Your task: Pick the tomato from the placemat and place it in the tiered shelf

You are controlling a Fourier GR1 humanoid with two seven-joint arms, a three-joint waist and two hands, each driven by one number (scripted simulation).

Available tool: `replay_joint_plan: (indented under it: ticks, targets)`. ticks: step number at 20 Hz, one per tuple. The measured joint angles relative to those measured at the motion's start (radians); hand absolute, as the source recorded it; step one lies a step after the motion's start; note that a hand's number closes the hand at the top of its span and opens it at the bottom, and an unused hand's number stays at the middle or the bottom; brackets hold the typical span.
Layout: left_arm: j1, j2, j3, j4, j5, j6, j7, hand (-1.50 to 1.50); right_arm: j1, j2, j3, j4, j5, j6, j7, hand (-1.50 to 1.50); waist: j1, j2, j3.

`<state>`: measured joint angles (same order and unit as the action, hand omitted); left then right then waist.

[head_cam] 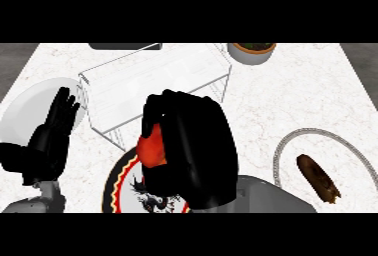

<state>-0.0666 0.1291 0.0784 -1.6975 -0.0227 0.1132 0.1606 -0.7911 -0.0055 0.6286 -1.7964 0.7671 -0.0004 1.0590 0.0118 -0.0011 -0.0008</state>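
My right hand (193,150) fills the middle of the head view, its fingers and thumb curled round the red tomato (153,148), of which only the left side shows. The hand and tomato are over the upper part of the round placemat (119,184), which has a red and gold border and a black figure. Just beyond the fingertips stands the tiered shelf (159,75), a white wire rack with a pale top tier. At the left edge my left hand (49,140) rests open, fingers up.
A white plate (29,107) lies at the far left, partly behind the left hand. At the right a grey-rimmed plate (283,150) holds a brown pastry (318,178). A potted plant (252,51) stands at the back right. A dark object (125,46) sits at the back edge.
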Motion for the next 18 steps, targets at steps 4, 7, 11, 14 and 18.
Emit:
replay_joint_plan:
  ticks: [4, 7, 11, 14, 18]
  targets:
    - [-0.026, -0.002, 0.002, 0.012, -0.004, 0.005, 0.009, 0.00, -0.060, 0.002, -0.050, 0.121, -0.014, -0.062, -0.040, 1.50, 0.001, 0.002, 0.000]
    - [-0.033, 0.000, 0.007, 0.011, -0.003, 0.004, 0.017, 0.00, -0.087, 0.003, -0.069, 0.227, -0.031, -0.139, -0.078, 1.50, 0.003, 0.003, 0.000]
    - [-0.021, 0.008, 0.018, 0.013, 0.008, -0.012, 0.005, 0.00, -0.116, 0.004, -0.095, 0.369, -0.053, -0.242, -0.162, 1.50, 0.005, 0.003, 0.000]
    - [0.006, 0.001, 0.006, -0.020, 0.002, -0.013, 0.009, 0.00, -0.151, 0.005, -0.113, 0.479, -0.081, -0.322, -0.229, 1.50, 0.009, 0.004, 0.001]
    - [-0.007, -0.001, 0.002, -0.009, -0.005, -0.014, 0.011, 0.00, -0.209, 0.005, -0.126, 0.648, -0.138, -0.428, -0.334, 1.50, 0.013, 0.006, 0.000]
